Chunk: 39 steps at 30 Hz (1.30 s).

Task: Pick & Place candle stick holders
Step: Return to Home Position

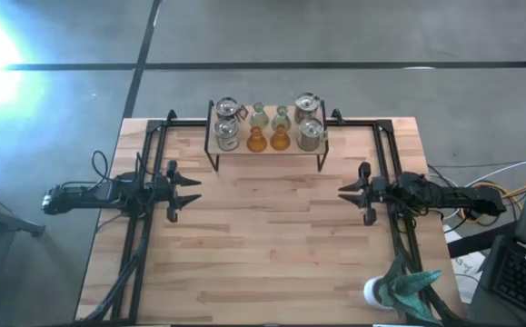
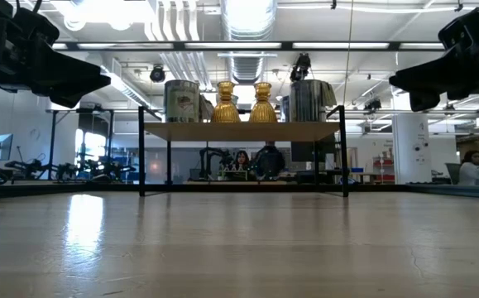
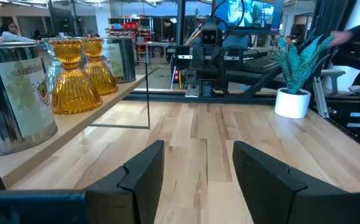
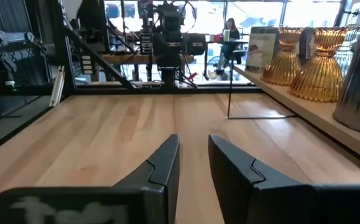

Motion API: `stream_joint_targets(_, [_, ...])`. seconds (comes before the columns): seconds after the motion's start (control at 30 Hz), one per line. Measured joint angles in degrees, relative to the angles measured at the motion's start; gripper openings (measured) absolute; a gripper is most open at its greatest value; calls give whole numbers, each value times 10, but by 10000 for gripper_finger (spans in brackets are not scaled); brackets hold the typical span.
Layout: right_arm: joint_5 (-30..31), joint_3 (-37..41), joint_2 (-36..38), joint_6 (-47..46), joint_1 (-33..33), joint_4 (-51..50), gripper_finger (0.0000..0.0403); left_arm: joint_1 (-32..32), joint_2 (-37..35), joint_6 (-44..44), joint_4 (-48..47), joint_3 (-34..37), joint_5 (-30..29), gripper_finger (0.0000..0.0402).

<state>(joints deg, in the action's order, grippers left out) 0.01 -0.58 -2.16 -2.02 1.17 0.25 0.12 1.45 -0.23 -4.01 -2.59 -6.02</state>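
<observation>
Candle stick holders (image 1: 280, 139) fill the far shelf (image 1: 268, 152); the left gripper (image 1: 193, 193) and right gripper (image 1: 344, 193) hover empty with fingers apart, so probably only parking remains.

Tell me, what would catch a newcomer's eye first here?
A small shelf at the far edge of the table is crowded with glass: two amber candle holders in front, flanked by silvery jars. From either side the left pincer and right pincer, both open, point at each other. A teal plant stands at the near right corner.
</observation>
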Motion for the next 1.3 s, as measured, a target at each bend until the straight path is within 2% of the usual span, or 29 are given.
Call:
stream_joint_targets(0.37, [0,0,-2,1,0,1,91,0,0,0,0,0,0,195])
stream_joint_targets(0.83, [0,0,20,1,0,1,68,0,0,0,1,0,0,195])
stream_joint_targets(1.3, [0,0,20,1,0,1,89,0,0,0,1,0,0,195])
